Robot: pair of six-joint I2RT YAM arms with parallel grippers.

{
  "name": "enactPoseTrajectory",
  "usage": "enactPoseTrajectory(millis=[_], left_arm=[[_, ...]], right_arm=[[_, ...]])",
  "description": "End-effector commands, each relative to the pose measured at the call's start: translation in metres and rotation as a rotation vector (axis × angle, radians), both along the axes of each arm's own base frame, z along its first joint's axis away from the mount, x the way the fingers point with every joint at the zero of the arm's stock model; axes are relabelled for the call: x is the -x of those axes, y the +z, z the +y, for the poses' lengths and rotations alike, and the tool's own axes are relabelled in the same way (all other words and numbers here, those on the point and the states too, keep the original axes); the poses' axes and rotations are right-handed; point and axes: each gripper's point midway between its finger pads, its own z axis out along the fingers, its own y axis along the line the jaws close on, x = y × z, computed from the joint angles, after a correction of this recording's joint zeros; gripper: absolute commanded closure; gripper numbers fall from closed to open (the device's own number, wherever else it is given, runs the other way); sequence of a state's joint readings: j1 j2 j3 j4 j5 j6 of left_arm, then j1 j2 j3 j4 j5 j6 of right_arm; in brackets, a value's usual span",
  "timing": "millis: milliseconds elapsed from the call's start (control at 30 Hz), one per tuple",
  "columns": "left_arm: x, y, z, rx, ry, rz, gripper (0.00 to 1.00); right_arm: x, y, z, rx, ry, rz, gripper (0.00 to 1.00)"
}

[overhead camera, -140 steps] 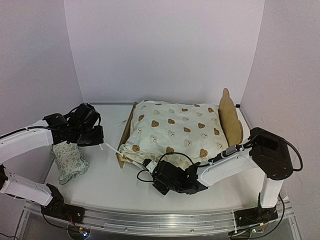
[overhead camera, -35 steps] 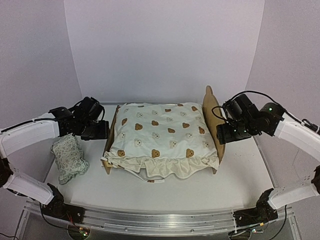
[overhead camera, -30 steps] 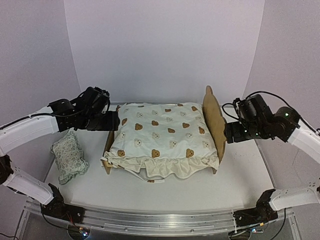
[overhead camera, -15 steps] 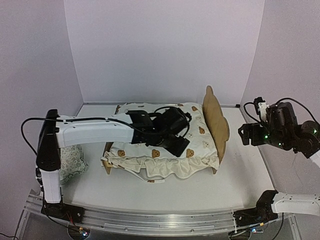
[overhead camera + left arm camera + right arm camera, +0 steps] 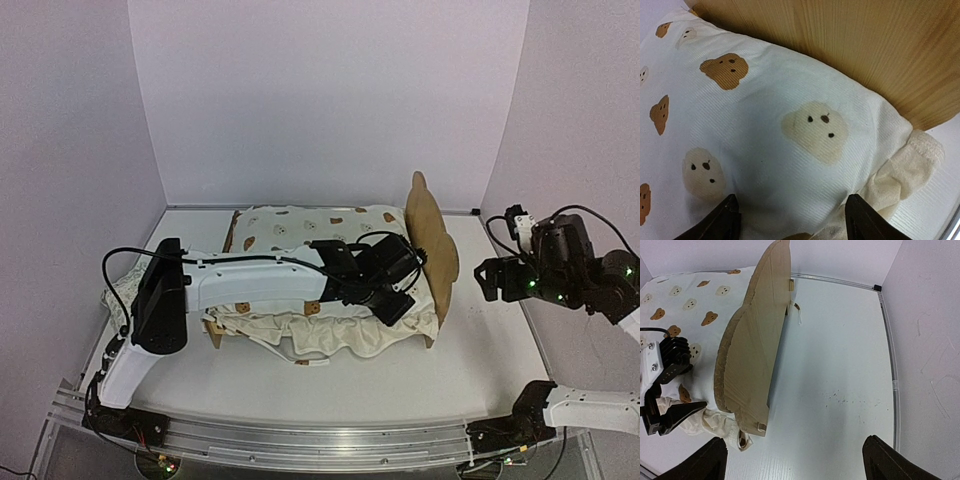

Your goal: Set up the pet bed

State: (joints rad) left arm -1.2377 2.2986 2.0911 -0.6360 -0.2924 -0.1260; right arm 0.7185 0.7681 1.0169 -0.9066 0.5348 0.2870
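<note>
The pet bed stands mid-table, its plywood headboard (image 5: 433, 232) upright at the right end. A cream bear-print cover (image 5: 290, 226) lies over it, with its ruffle (image 5: 340, 335) hanging off the near side. My left gripper (image 5: 403, 297) reaches across the bed to the near corner by the headboard (image 5: 850, 45). That left gripper (image 5: 795, 222) is open, its tips spread just above the cover (image 5: 790, 130), gripping nothing. My right gripper (image 5: 497, 279) hangs open to the right of the headboard (image 5: 752, 350). In the right wrist view the right gripper (image 5: 797, 460) is over bare table (image 5: 840, 365).
The left arm (image 5: 250, 280) lies low across the whole bed. A small floral pillow (image 5: 112, 303) peeks out behind that arm's upright link at the left. White walls close in the table on three sides, and a rail (image 5: 300, 445) runs along the near edge.
The left arm has swung from the bed's left end across the cover to the headboard corner. The right gripper has backed away rightward from the headboard. Earlier the bed was turned and straightened.
</note>
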Motion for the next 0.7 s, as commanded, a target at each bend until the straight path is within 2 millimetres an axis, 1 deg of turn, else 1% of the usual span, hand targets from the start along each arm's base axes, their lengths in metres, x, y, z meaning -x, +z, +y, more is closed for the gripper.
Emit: enactPoseTrajectory(millis=[0, 33, 67, 133, 200, 267, 300, 333, 367, 400, 467, 533, 667], left_arm=[[-0.013, 0.006, -0.015, 0.037, 0.000, -0.060, 0.39], [-0.015, 0.003, -0.014, 0.031, 0.009, -0.068, 0.47], [-0.017, 0.001, -0.013, 0.024, 0.022, -0.079, 0.58], [-0.024, -0.002, -0.005, 0.000, 0.051, -0.112, 0.75], [-0.029, 0.005, 0.004, -0.002, 0.081, -0.141, 0.89], [-0.032, 0.018, 0.014, 0.024, 0.105, -0.157, 0.97], [-0.034, 0.026, 0.019, 0.045, 0.113, -0.157, 0.99], [-0.036, 0.033, 0.023, 0.070, 0.118, -0.150, 1.00], [-0.036, 0.045, 0.028, 0.100, 0.116, -0.143, 1.00], [-0.037, 0.046, 0.032, 0.114, 0.114, -0.132, 1.00], [-0.037, 0.056, 0.040, 0.144, 0.109, -0.122, 1.00], [-0.037, 0.063, 0.048, 0.170, 0.109, -0.109, 1.00], [-0.043, 0.076, 0.064, 0.227, 0.130, -0.079, 1.00]], right_arm=[[0.002, -0.004, 0.004, -0.021, 0.017, 0.015, 0.05], [0.002, -0.005, 0.005, -0.022, 0.019, 0.017, 0.05], [0.003, -0.006, 0.005, -0.023, 0.021, 0.020, 0.05], [0.003, -0.006, 0.007, -0.028, 0.028, 0.024, 0.05], [0.005, -0.006, 0.010, -0.042, 0.048, 0.032, 0.05], [0.008, -0.005, 0.017, -0.064, 0.090, 0.044, 0.06], [0.010, -0.004, 0.022, -0.077, 0.115, 0.051, 0.08], [0.012, -0.003, 0.029, -0.097, 0.152, 0.058, 0.09], [0.016, -0.003, 0.038, -0.123, 0.199, 0.070, 0.12], [0.018, -0.002, 0.047, -0.147, 0.243, 0.077, 0.14], [0.024, -0.001, 0.066, -0.198, 0.340, 0.100, 0.21], [0.029, -0.001, 0.084, -0.237, 0.429, 0.123, 0.30], [0.030, -0.004, 0.108, -0.257, 0.537, 0.165, 0.44]])
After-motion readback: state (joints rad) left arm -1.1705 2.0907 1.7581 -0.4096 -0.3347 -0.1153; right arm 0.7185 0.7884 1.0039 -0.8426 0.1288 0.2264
